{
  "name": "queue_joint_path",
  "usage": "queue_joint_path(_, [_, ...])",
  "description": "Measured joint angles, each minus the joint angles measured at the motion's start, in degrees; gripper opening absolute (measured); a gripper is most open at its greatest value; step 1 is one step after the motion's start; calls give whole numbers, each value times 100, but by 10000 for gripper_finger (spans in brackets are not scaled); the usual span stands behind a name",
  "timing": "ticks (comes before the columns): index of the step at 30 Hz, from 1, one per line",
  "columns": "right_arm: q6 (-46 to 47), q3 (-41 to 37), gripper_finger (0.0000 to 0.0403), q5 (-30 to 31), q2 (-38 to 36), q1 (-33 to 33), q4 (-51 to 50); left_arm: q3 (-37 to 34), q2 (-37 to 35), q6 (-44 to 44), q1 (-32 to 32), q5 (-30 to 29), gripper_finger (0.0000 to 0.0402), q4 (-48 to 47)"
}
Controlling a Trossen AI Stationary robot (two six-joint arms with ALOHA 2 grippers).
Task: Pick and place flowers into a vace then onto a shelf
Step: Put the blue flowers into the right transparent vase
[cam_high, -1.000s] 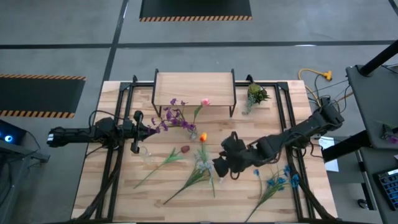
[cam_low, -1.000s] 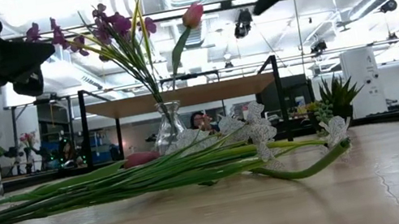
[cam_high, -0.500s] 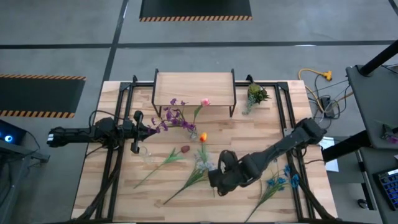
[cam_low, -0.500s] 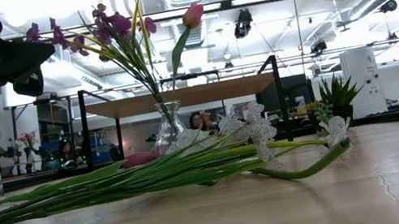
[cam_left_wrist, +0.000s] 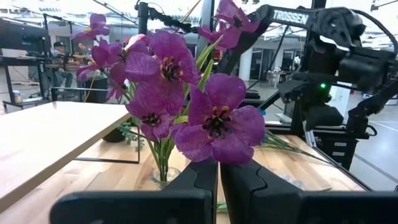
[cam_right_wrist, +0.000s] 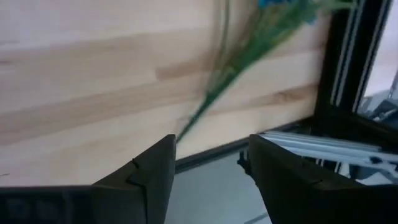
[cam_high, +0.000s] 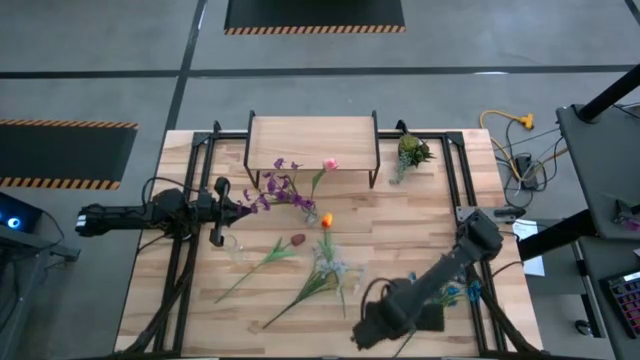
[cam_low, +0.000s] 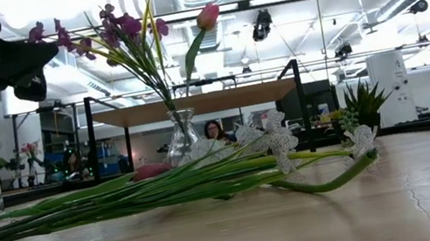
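Overhead, right gripper (cam_high: 375, 325) at frame bottom, fingers (cam_right_wrist: 146, 180) apart, over blue flower (cam_right_wrist: 273, 18). Left gripper (cam_high: 243, 207) at centre-left, fingers shut near purple flower (cam_left_wrist: 214, 124). "TROSSEN" on arm (cam_left_wrist: 298, 17). Shelf (cam_high: 313, 143) upper centre.

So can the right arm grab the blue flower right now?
Probably yes. The right gripper is open near the table's front edge, with the blue flower lying loose just beside it and nothing on top. It would need to turn back toward the stem first.

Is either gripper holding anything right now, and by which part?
Left gripper is shut near a purple flower, holding nothing. Right gripper is open, holding nothing.
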Motion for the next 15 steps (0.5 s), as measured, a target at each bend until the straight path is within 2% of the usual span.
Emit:
queue_joint_path(5, [277, -83, 194, -314, 106, 336, -66, 0, 0, 0, 0, 0, 0, 0])
queue_joint_path(15, [305, -789, 223, -282, 143, 429, 92, 1, 2, 0, -2, 1, 0, -43])
